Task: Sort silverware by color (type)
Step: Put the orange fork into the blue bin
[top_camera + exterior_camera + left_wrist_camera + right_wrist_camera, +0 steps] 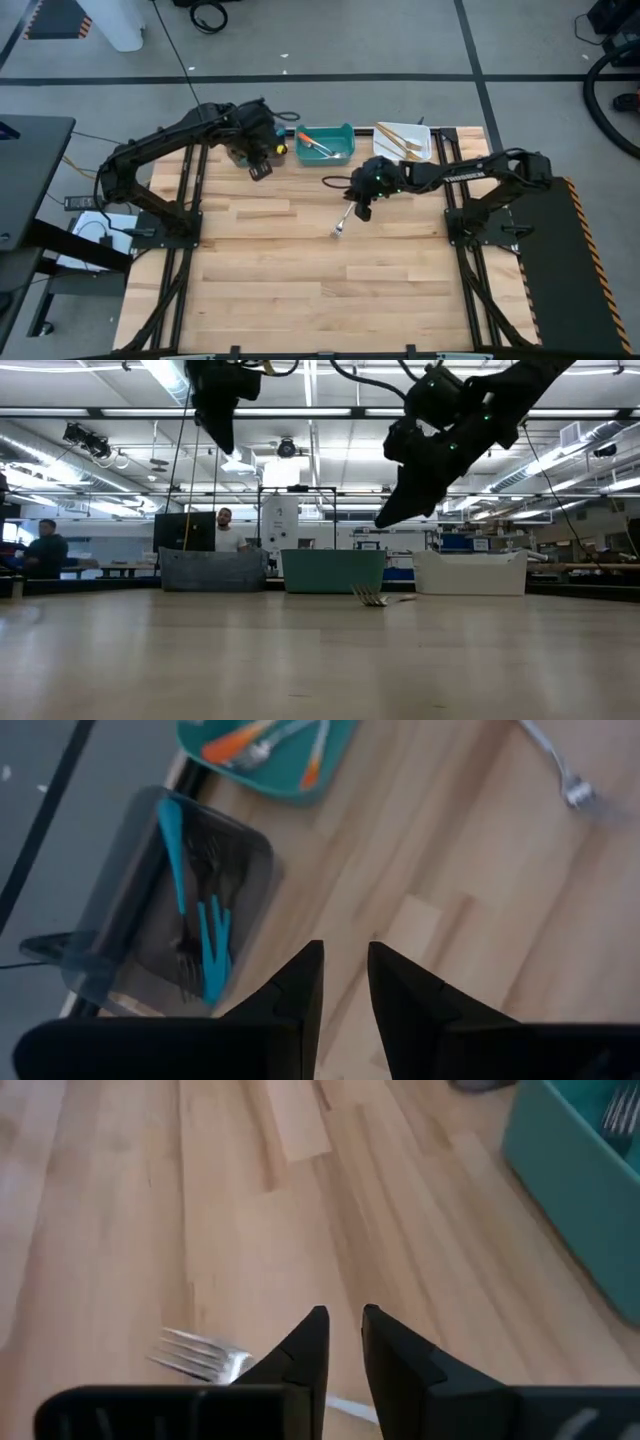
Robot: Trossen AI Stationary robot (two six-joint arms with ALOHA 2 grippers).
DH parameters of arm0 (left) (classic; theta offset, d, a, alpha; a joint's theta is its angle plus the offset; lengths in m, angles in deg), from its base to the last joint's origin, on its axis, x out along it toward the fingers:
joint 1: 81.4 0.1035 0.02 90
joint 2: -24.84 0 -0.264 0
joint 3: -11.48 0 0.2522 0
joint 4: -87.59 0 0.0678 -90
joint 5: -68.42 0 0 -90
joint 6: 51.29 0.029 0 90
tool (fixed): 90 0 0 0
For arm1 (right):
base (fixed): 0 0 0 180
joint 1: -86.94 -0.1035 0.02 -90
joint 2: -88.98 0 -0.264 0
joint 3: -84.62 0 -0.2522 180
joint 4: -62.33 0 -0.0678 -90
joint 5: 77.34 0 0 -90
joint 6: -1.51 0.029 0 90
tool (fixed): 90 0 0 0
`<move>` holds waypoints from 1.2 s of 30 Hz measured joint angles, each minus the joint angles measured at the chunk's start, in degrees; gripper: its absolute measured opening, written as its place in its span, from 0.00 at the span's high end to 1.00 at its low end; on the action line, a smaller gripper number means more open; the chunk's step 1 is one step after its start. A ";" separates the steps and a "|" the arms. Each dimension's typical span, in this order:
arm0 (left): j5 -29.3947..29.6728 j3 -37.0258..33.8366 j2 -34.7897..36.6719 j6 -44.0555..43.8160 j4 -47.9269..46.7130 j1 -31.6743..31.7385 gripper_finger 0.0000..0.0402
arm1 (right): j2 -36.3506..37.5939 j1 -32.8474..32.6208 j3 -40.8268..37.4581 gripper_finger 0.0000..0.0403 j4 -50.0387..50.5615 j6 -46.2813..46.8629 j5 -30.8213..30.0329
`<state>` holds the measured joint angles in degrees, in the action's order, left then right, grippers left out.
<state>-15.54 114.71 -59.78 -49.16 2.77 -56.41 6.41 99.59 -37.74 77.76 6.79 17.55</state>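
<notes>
One fork lies flat on the table, silver tines toward the near edge; its handle end runs under my right gripper, so its colour stays hidden. My right gripper hovers above that handle, raised clear in the low view, with its fingers a narrow gap apart. My left gripper hangs by the near side of the grey bin, narrowly open and empty. Blue-handled forks lie in the grey bin, orange-handled ones in the teal bin, gold ones in the white bin.
Grey bin, teal bin and white bin stand in a row along the table's far edge. Bare wood stretches over the middle and near half of the table. People sit in the room beyond.
</notes>
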 joint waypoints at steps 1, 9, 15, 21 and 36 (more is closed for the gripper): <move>0.02 0.00 -0.08 -0.02 0.99 0.38 0.77 | -0.61 0.45 0.03 0.81 -1.21 -1.06 0.70; -0.04 0.00 -0.18 -1.67 6.26 1.47 0.77 | -6.68 2.91 0.05 0.80 -6.22 -9.11 19.36; -0.07 0.02 -0.18 -5.98 6.33 1.47 0.77 | -10.32 6.03 0.05 0.80 -9.54 -17.05 29.79; -0.07 0.04 -0.18 -8.64 5.50 1.47 0.77 | -10.81 7.75 0.02 0.81 -7.06 -27.09 30.44; -0.04 0.04 -0.18 -10.75 6.57 1.47 0.77 | -14.47 7.60 0.02 0.82 -0.54 -43.81 20.17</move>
<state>-15.58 114.76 -59.96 -59.92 9.34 -54.94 -8.07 107.19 -37.72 77.23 -37.02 37.72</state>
